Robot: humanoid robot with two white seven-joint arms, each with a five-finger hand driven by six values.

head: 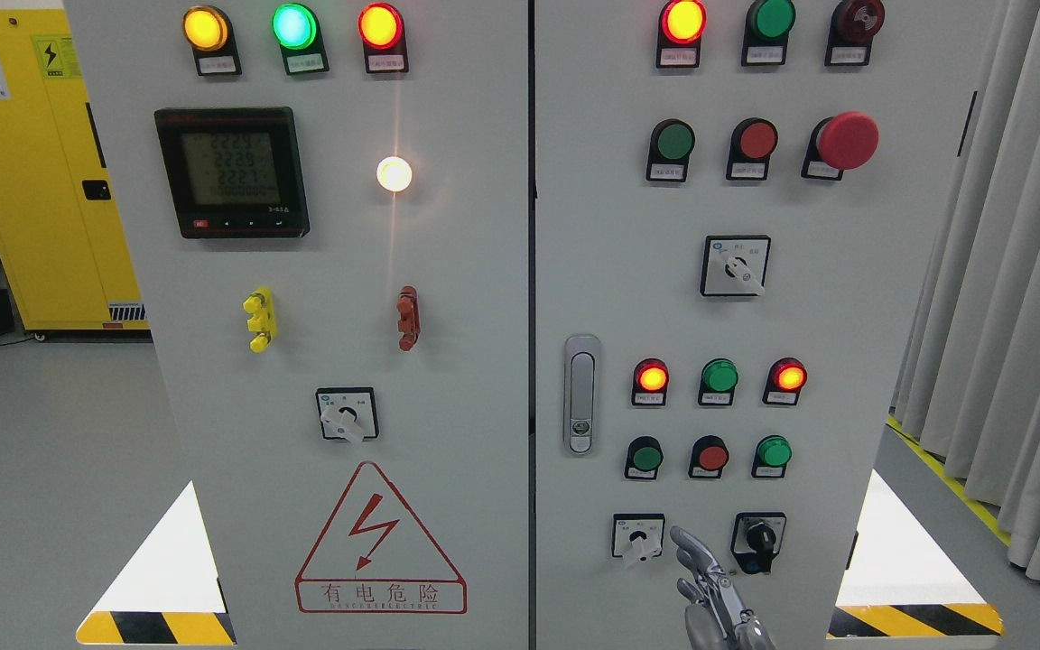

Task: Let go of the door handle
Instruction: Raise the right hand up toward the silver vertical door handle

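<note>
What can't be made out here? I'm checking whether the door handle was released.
- Right hand, head view: only fingers show; the bottom edge cuts off palm and arm. It is clear of the door handle.
- Left hand: out of frame.
- Button labels: print too small.
- Meter digits: too blurred.
</note>
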